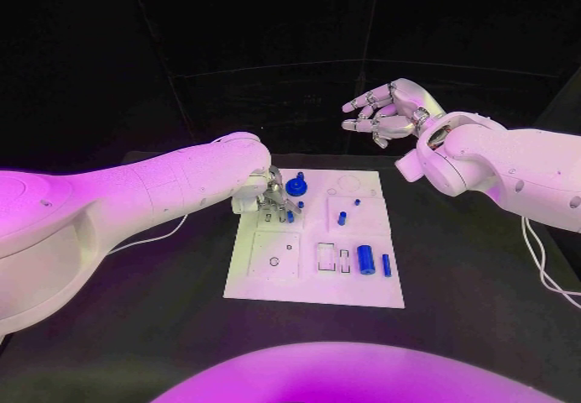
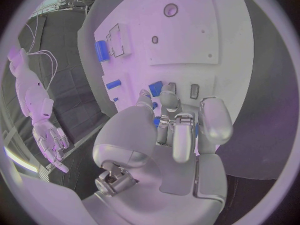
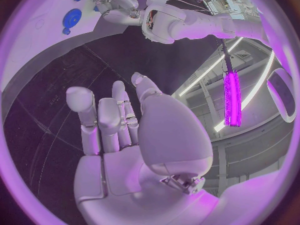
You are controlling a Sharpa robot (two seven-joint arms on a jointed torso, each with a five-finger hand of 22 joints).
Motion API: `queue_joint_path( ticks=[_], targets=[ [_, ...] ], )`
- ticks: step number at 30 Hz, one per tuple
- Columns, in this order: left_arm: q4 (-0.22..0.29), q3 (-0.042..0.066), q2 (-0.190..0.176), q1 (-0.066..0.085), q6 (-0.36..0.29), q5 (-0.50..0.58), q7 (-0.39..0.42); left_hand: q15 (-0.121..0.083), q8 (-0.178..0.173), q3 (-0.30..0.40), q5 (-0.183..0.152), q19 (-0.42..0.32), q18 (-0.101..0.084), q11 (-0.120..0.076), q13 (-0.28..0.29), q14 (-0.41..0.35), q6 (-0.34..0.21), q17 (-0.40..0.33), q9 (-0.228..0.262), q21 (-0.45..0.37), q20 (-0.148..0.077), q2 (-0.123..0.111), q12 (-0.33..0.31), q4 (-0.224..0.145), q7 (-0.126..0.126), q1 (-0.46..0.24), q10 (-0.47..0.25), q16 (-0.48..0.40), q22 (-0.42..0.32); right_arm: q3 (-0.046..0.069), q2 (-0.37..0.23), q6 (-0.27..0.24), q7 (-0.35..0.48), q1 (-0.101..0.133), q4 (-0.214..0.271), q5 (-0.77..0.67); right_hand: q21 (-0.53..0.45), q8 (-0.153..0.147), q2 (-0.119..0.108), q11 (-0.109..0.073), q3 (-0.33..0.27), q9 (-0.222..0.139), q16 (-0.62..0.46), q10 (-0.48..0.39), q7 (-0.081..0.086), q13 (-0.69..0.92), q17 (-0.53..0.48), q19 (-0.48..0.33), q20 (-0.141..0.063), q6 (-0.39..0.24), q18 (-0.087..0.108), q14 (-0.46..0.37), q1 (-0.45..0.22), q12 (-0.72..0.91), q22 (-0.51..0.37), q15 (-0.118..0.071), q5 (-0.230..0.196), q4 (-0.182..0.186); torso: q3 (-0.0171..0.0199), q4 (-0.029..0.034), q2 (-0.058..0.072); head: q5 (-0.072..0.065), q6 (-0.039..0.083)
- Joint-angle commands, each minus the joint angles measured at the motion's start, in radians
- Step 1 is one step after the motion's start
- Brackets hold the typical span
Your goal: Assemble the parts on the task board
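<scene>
Two robot hand positions: left [image 2: 178,130] over board [image 2: 187,40], right [image 3: 134,135] empty aloft.

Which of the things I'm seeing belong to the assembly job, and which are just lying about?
Job:
task board
blue round part
blue cylinder
blue pins
left robot hand, down on the board
right robot hand, raised, holding nothing

Lying about:
white cable
black table

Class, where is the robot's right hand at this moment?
In the head view, the right hand is raised above the table beyond the task board's far right corner, holding nothing, well away from the left hand.
</scene>
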Motion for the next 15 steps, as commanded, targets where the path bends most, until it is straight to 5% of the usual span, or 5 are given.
queue_joint_path(
  ticks=[1,15],
  targets=[
    [0.001,0.001,0.003,0.001,0.002,0.002,0.004,-0.005,0.003,0.008,0.003,0.006,-0.021,0.000,0.001,0.102,-0.007,0.256,0.002,0.005,-0.002,0.000,0.003,-0.001,-0.003,0.011,0.005,0.003,0.001,0.001,0.003,0.002,0.005,0.003,-0.001,-0.001,-0.007,-0.001,-0.009,-0.001,0.008,0.000,-0.003,0.002,-0.003,-0.001,0.000,0.004,0.001,-0.004,0.013,-0.001,0.001,-0.003,-0.001,-0.002,0.004,-0.001,0.0001,0.0003,0.000,0.000,0.000],
    [0.004,0.001,0.005,0.001,0.007,0.002,0.012,-0.005,0.014,0.061,0.003,0.005,-0.021,0.000,0.000,0.102,-0.021,0.255,0.015,0.008,-0.002,-0.008,0.001,-0.051,-0.002,0.053,0.002,0.003,0.007,0.001,0.009,0.006,0.005,0.003,-0.007,-0.001,-0.009,-0.001,-0.009,-0.001,0.010,0.000,-0.005,0.003,-0.003,-0.004,-0.001,0.005,0.001,-0.004,0.013,0.000,0.001,-0.003,-0.002,-0.003,0.006,0.000,0.0002,0.0001,0.000,0.002,0.000]
  ],
)
